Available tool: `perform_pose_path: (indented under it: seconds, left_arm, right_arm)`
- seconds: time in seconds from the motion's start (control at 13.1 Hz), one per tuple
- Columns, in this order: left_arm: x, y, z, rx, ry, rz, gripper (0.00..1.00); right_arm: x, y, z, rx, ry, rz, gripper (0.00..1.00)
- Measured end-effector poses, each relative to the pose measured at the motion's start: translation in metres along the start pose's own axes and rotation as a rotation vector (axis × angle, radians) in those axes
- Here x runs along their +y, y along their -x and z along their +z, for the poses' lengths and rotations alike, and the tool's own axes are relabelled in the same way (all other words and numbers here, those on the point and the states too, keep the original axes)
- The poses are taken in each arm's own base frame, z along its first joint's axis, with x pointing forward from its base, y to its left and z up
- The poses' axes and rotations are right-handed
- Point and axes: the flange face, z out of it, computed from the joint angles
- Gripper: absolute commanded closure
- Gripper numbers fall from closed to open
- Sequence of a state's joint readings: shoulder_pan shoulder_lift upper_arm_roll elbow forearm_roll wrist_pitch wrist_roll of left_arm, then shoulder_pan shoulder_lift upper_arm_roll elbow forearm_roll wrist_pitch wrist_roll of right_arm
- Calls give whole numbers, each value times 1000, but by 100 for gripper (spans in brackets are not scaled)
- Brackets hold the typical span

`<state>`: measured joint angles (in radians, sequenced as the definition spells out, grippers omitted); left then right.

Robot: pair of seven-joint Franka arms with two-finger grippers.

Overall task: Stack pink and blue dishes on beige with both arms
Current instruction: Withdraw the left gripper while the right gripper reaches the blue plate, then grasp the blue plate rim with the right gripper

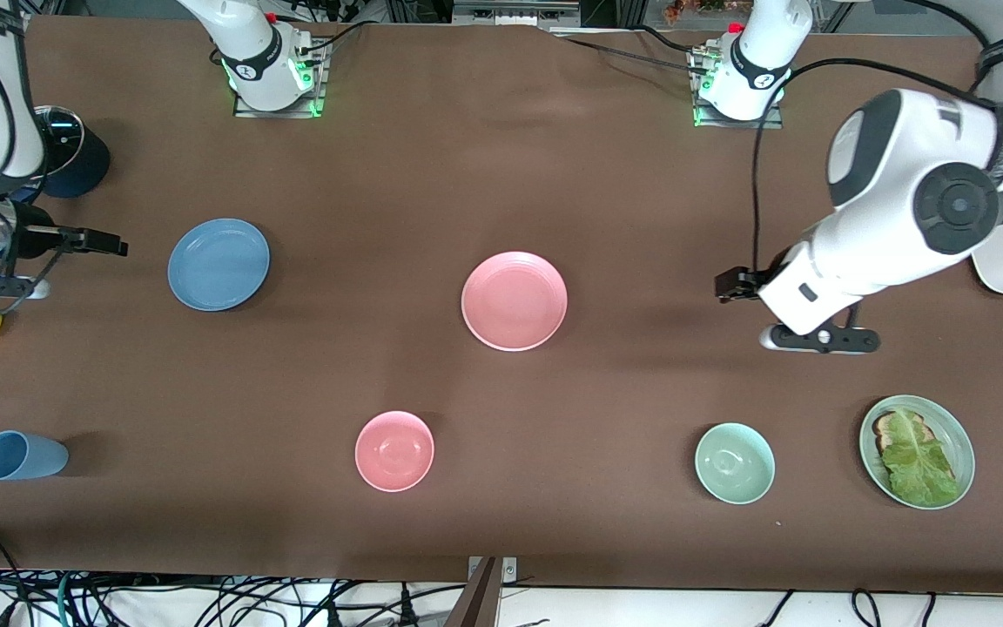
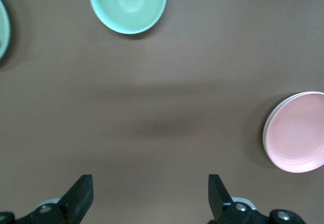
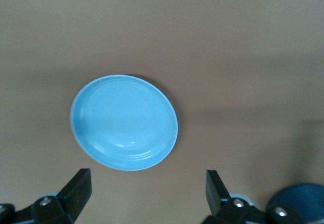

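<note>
Pink plate [image 1: 514, 300] mid-table, sits on beige plate, pale rim [image 2: 267, 127] peeking beneath. Blue plate [image 1: 218, 264] toward right arm's end, alone. Left gripper [image 2: 150, 196] spread wide over bare cloth near pink plate. Right gripper [image 3: 148, 191] spread wide, empty, beside blue plate.

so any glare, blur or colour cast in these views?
Front view: sharp, even light, soft shadows beside the blue plate and pink plate. Left wrist view: soft focus, dark smear of shadow on the table, left gripper open. Right wrist view: warm cast on the cloth, small highlight in the blue plate, right gripper open.
</note>
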<state>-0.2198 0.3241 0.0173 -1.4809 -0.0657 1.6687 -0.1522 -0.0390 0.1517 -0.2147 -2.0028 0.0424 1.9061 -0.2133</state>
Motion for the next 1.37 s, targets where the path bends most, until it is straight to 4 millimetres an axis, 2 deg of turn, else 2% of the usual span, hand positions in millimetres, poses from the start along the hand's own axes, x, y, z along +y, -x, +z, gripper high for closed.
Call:
perform_pose_path:
  seconds: [0.31,0.38,0.53,0.69,0.99,1.22,1.37]
  left_arm:
    - [-75,5,-46,-29,-7,-31,0]
    - [-86,9,-59,-26,-39,-40,0]
    - [-91,19,-85,7,-93,-44,0]
    - [-100,28,-102,31,-91,-59,0]
    - [-136,54,-138,67,-20,-111,0]
    - [-135,83,-147,8,-3,-109,0]
    - [-131,95,-143,-17,19,-102,0]
  right_arm:
    - [23,2,72,5,-96,-8,0]
    - [28,-1,88,3,-124,-15,0]
    - [40,-6,119,-6,-168,-30,0]
    - [52,-8,142,-10,-184,-43,2]
    - [60,-8,168,-28,-207,-51,23]
    - [61,-10,178,-35,-205,-47,32]
    - [61,-11,184,-36,-208,-43,50]
